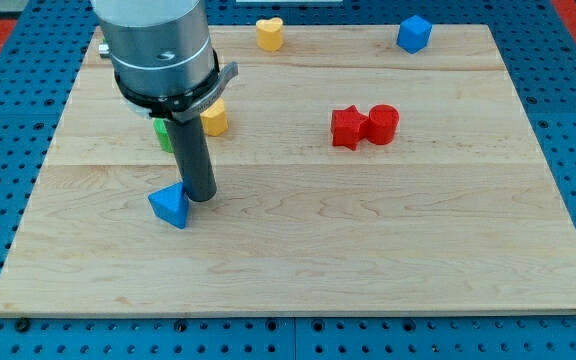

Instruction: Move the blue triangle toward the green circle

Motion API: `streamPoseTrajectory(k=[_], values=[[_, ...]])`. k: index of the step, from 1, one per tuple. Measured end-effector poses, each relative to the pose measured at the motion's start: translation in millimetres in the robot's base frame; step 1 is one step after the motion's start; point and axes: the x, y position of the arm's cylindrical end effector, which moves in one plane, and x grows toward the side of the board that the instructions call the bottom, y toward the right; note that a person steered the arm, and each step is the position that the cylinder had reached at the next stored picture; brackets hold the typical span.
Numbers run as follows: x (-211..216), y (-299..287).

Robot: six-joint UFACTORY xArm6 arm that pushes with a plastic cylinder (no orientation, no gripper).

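My tip (pixel 200 197) rested on the wooden table (pixel 368 240) at the view's left, touching or all but touching the upper right side of the blue triangle (pixel 170 206), which lay just below and to the view's left of it. There were no fingers on this arm, only the straight dark rod, so nothing was held or clamped; the rod merely stood against the block. The rod rose straight up from the tip into the grey cylindrical body of the arm (pixel 158 45), which filled the view's top left and hid part of the board behind it. Just beside the rod, above the blue triangle, a green block (pixel 163 134) peeked out on the rod's left side, mostly hidden, so its shape could not be made out; it lay near the triangle but apart from it. On the rod's right side, at about the same height, sat a yellow block (pixel 215 118), partly covered by the arm, shape unclear. Farther out, toward the middle of the table, a red star (pixel 346 128) and a red cylinder (pixel 383 124) stood touching each other, the star on the view's left. At the view's top edge lay a yellow heart (pixel 269 33), and well to its right a blue cube (pixel 414 33), both well apart from the tip.
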Motion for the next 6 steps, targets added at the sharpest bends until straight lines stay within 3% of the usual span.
streamPoseTrajectory(k=[1,2,4,5,6], values=[[20,42],[48,7],[14,-87],[-24,-96],[-25,-50]])
